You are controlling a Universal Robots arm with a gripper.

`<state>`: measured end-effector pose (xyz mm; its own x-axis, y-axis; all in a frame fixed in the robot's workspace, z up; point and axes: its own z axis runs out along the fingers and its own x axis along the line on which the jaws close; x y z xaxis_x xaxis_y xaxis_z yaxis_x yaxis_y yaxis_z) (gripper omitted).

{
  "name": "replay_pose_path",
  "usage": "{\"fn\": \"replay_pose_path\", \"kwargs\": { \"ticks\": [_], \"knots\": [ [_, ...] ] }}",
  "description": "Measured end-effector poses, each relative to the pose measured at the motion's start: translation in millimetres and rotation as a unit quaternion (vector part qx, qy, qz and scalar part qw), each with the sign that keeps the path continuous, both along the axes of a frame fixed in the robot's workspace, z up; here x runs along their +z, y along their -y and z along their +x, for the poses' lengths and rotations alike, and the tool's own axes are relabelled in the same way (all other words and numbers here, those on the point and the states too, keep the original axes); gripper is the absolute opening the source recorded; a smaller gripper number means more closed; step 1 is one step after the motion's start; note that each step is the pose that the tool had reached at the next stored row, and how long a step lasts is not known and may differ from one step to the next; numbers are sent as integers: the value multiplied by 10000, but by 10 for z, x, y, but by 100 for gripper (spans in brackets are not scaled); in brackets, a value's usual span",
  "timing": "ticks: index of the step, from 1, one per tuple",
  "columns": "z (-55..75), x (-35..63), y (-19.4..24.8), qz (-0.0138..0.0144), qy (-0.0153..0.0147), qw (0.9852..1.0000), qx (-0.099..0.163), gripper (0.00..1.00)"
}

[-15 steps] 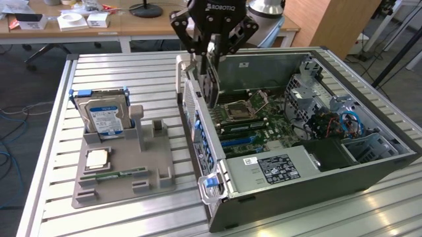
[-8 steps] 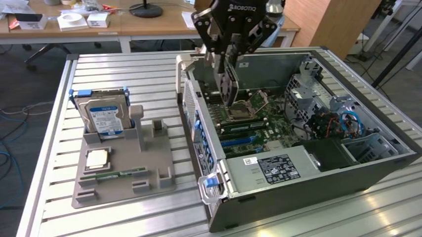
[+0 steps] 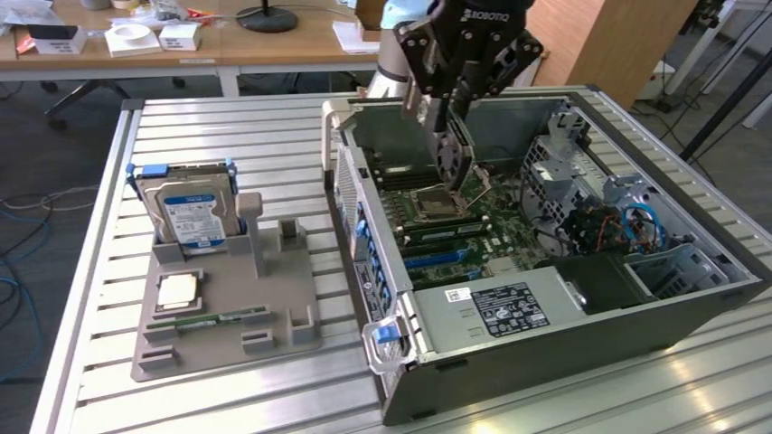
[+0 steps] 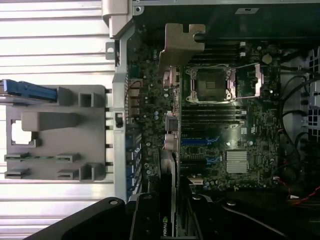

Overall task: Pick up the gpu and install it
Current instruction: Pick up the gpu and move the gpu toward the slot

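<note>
Clearly the gripper [image 3: 444,107] clamps the gpu [image 3: 451,154], which hangs at its six o'clock above the motherboard [image 3: 489,231]. Its lower edge is hard to make out

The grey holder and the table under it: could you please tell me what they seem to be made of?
Grey holder: probably plastic, matte and evenly grey, with moulded-looking slots and posts. Table: apparently bare metal, likely aluminium, its silvery ribbed slats catching the light.
</note>
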<state>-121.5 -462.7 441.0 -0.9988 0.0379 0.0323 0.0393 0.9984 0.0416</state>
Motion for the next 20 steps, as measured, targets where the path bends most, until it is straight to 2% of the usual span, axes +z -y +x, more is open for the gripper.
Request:
{"fn": "replay_pose_path", "kwargs": {
  "ticks": [16,20],
  "knots": [
    [726,0,1,5,0,10000,1,26],
    [819,0,2,6,0,10000,7,26]
  ]
}}
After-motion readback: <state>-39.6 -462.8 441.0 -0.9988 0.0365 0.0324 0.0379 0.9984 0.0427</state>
